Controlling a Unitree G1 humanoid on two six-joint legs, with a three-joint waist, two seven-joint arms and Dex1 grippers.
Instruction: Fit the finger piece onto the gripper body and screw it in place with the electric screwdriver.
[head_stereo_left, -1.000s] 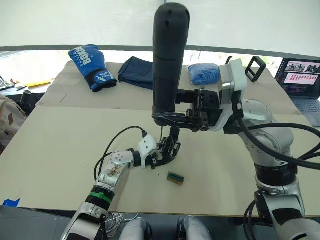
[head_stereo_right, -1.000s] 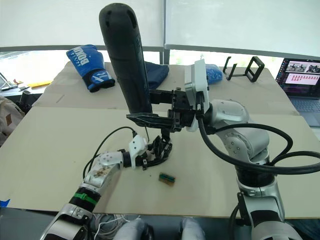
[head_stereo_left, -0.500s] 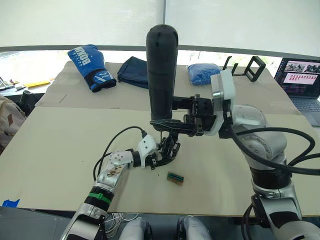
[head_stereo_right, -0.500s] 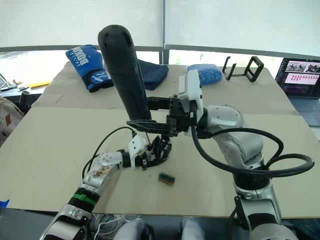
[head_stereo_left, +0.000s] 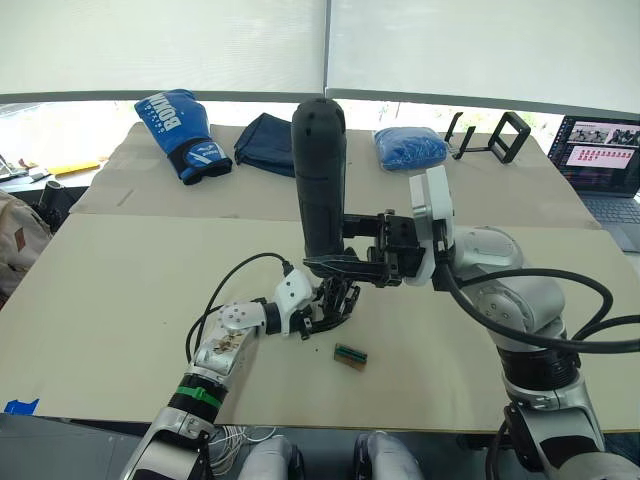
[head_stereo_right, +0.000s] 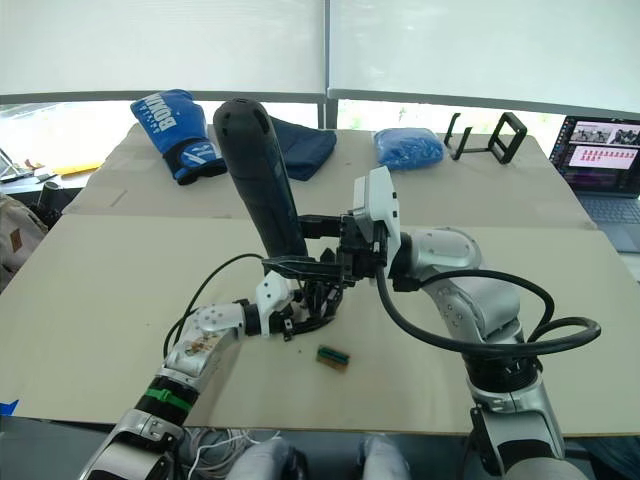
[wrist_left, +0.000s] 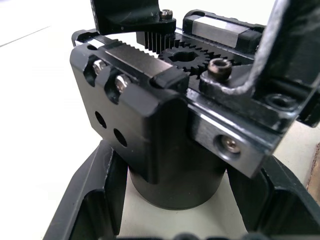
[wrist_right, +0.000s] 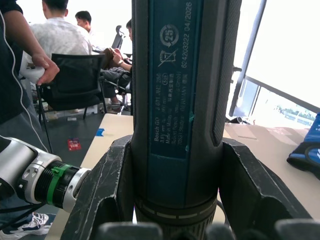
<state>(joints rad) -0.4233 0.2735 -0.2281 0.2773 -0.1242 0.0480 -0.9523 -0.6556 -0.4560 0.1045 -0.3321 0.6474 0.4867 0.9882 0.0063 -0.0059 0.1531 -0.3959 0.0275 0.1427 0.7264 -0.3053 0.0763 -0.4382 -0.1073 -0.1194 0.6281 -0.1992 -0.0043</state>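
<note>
- Right gripper (head_stereo_left: 345, 268): fingers (wrist_right: 107, 185) clamped either side of the driver (head_stereo_left: 320, 180), near its lower end, tool nearly upright w/ a slight lean; bit end down over the body (head_stereo_left: 338, 300).
- Left gripper (head_stereo_right: 300, 318): fingers (wrist_left: 90, 200) closed around the body's round base (wrist_left: 175, 175), pinning it low on the table (head_stereo_left: 120, 290).
- Finger piece: could not be told apart from the body's own black parts in the head views; a black part sat at the top of the mechanism in the left wrist view, but whether it was the piece was unclear.
- Judged step: driving the screw. To do it well, keep the driver's axis in line w/ the screw, press straight down, left grip firm so the body does not twist under torque. A leaning tool risks the bit slipping off the head.
- Left wrist view gave what the head views lacked: toothed gear (wrist_left: 182, 54), rack teeth, socket-head screw (wrist_left: 220, 67) beside the gear, two small screws (wrist_left: 107, 72) on the block face.
- Right wrist view added the driver's printed label (wrist_right: 175, 90) and people (wrist_right: 50, 35) seated behind.
- Head views alone placed the wider scene: small green-brown block (head_stereo_left: 351, 355) just beside the body, blue glove (head_stereo_left: 180, 130), dark cloth (head_stereo_left: 265, 145), blue bag (head_stereo_left: 410, 148) and laptop (head_stereo_left: 605, 165) well apart.
</note>
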